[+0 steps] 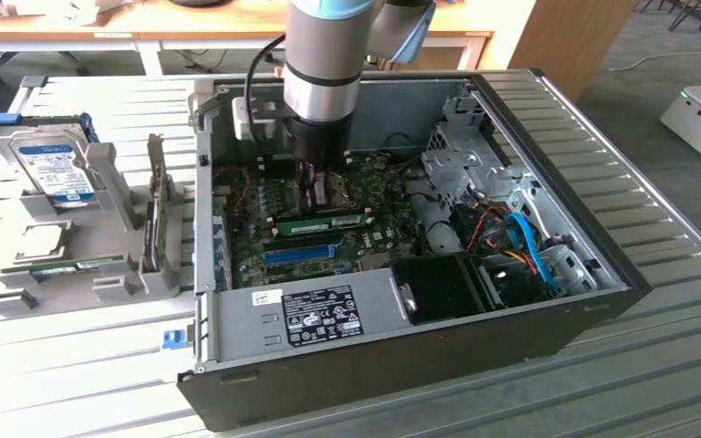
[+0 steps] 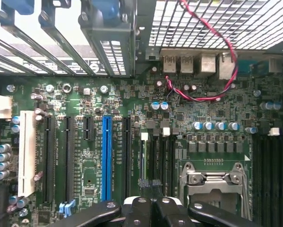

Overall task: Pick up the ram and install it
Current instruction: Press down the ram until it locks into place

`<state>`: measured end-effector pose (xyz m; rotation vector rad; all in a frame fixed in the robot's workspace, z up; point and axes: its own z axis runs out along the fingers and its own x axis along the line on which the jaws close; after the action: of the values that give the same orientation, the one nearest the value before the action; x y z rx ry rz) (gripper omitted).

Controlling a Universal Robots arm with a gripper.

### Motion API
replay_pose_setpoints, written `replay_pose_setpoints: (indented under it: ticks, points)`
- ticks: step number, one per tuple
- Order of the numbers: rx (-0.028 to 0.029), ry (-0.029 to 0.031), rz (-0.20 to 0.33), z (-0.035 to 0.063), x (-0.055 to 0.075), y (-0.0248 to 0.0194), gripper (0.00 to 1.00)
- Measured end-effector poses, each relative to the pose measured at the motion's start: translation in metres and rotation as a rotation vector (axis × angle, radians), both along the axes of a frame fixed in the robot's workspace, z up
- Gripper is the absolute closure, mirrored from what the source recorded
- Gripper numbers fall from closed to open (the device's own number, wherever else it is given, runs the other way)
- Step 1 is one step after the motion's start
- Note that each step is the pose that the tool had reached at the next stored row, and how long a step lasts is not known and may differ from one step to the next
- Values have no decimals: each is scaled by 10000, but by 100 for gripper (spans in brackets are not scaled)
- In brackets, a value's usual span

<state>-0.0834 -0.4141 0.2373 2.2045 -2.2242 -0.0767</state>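
The arm [image 1: 326,64] reached straight down into the open computer case [image 1: 412,228], which lay on its side on the ribbed desk [image 1: 667,255], and the gripper [image 1: 321,193] hung just above a green ram [image 1: 322,222] lying flat across the motherboard [image 1: 326,246], beside a blue slot [image 1: 299,253]. Towards the desk's edge on the exterior view's left, a grey holder [image 1: 95,274] carried a silver hard drive [image 1: 56,169] with a blue label, and another green stick [image 1: 65,268] lay on its lower step. A black fan [image 1: 442,287] sat near the case's front wall.
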Motion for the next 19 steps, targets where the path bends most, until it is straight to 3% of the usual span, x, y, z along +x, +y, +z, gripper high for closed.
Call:
replay_pose_setpoints:
  ticks: [19]
  points:
    - [-1, 1, 0, 366, 3, 0, 89]
